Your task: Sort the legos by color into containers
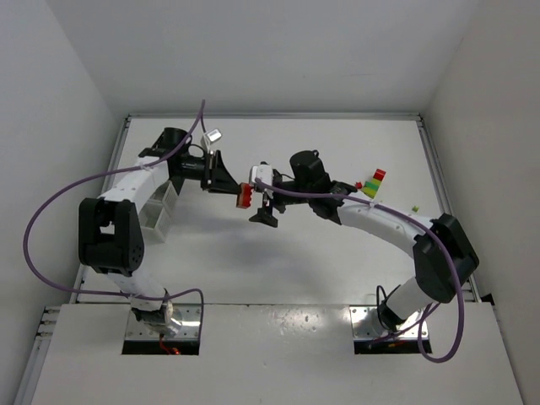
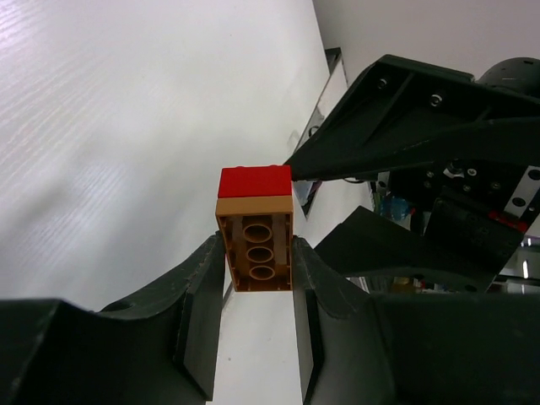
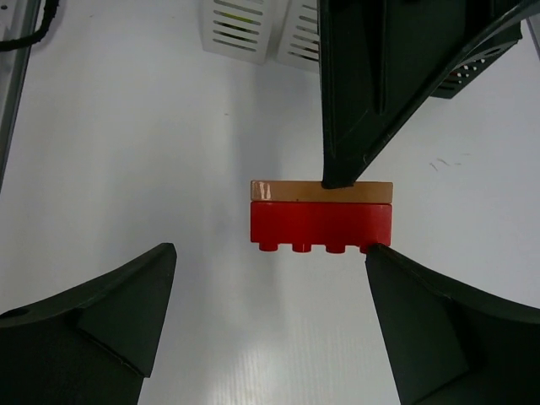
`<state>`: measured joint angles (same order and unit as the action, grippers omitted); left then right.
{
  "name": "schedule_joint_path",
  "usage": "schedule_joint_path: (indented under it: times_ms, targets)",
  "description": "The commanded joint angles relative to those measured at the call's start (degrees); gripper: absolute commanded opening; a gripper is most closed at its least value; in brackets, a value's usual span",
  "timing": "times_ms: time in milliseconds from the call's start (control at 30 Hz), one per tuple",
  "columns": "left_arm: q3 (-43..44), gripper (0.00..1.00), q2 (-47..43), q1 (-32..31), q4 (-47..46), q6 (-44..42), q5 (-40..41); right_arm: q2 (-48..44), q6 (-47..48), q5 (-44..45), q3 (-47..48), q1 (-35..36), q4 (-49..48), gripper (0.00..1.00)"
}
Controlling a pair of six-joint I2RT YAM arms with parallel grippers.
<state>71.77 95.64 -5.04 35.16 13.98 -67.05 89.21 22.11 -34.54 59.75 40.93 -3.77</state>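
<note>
My left gripper is shut on an orange brick that has a red brick stuck to its far side, held above the table. The joined pair shows in the top view and in the right wrist view, red below orange. My right gripper is open wide and empty, its fingers on either side of the pair; one fingertip sits at the red brick's corner. White slotted containers stand behind; in the top view they are partly hidden by the left arm.
A small stack of red, yellow and green bricks stands at the right, with a tiny red piece beside it and a tiny green piece further right. Metal rails run along the table's edges.
</note>
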Motion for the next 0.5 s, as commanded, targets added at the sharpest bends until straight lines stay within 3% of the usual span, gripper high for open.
schedule_joint_path:
  times_ms: [0,467]
  targets:
    - [0.6,0.00,-1.1,-1.5,0.0,-0.9,-0.5,-1.8,3.1,0.5,-0.2,0.5,-3.8,0.94]
    - [0.6,0.00,-0.5,-3.6,0.0,-0.9,-0.5,0.8,3.1,4.5,2.6,0.5,-2.8,0.96]
